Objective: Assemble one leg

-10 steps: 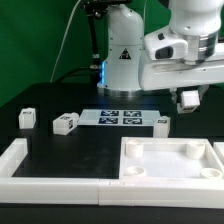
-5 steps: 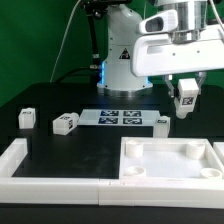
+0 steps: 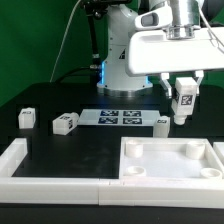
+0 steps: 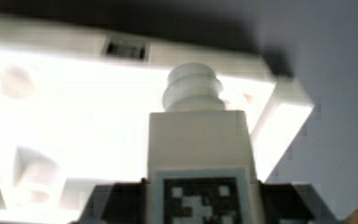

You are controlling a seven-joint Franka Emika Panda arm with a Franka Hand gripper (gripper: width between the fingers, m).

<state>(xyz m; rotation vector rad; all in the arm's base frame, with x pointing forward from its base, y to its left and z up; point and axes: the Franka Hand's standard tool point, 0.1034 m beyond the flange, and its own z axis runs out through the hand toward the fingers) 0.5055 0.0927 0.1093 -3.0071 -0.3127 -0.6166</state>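
Observation:
My gripper [image 3: 184, 92] is shut on a leg [image 3: 183, 104], a small white post with a black-and-white tag on its side. It hangs upright in the air above the far right corner of the large white tray-like piece [image 3: 168, 176] with round corner sockets. In the wrist view the leg [image 4: 201, 135] runs out from between the dark fingers [image 4: 108, 203], its stepped peg end over the tray-like piece [image 4: 78, 100]. My gripper [image 4: 201, 208] grips it at the tagged end.
Three more legs lie on the black table: one at the exterior view's left [image 3: 27, 118], one beside it [image 3: 64, 124], one by the marker board's right end [image 3: 161, 122]. The marker board [image 3: 122, 117] lies mid-table. A white wall [image 3: 40, 172] edges the front left.
The arm has turned with the leg in its grip. The leg now hangs a little higher, with its tag showing.

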